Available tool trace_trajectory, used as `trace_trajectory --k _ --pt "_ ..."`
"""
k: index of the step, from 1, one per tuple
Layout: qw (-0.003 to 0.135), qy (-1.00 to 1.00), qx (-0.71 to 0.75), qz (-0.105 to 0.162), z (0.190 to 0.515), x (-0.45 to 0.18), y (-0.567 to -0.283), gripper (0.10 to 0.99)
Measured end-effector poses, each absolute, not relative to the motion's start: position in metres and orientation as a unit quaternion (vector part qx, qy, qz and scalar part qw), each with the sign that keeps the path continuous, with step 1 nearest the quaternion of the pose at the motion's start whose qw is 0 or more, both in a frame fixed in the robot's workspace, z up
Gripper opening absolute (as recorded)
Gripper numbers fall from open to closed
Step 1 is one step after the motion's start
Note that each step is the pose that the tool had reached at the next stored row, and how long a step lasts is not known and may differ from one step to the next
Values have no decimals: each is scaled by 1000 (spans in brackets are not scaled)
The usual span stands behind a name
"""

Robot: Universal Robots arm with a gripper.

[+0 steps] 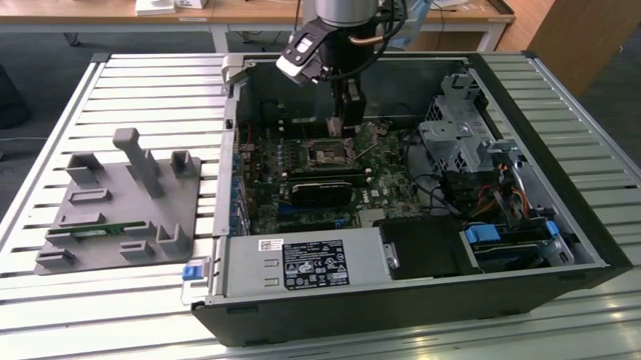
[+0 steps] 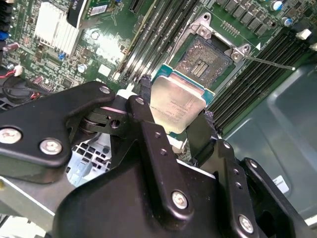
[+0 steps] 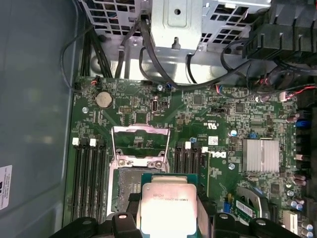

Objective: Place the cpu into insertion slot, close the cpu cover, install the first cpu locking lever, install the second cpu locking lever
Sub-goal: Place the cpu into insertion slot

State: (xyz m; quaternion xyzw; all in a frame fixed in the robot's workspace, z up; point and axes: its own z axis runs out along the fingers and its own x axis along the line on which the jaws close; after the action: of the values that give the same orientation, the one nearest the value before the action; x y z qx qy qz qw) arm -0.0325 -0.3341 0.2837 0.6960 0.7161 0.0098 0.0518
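We see the gripper (image 2: 176,108) closed to the width of the cpu (image 2: 174,101), its two black fingers (image 2: 200,131) pressing on opposite edges of the chip; the jaws stand apart only by that width, and they grasp nothing else. The cpu sits right at the fingertips, flat between them, its dull silver top turned towards both wrist cameras and a green edge showing along one side.

The chip is held in the air above the green motherboard (image 3: 198,109); it is not seated. In the first wrist view it hangs just beside the insertion slot (image 3: 126,186) and overlaps one corner of it, the dark pin field lying bare next to it. The cpu cover (image 3: 141,130) is swung up and open on its hinge, its square window empty; a thin silver locking lever (image 2: 270,63) juts out free from the socket's rim. Long black memory slots (image 3: 89,178) run along both sides of the socket.

In the exterior view the arm reaches down into the open computer case (image 1: 401,307), the gripper low over the socket; the case lies on a slatted table (image 1: 150,82), with a grey fixture (image 1: 110,202) well apart on the exterior view's left.
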Motion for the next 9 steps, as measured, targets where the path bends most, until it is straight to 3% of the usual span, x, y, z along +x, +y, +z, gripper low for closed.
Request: trace_trajectory --k 9 --pt "52 716 696 10 277 -33 -334 533"
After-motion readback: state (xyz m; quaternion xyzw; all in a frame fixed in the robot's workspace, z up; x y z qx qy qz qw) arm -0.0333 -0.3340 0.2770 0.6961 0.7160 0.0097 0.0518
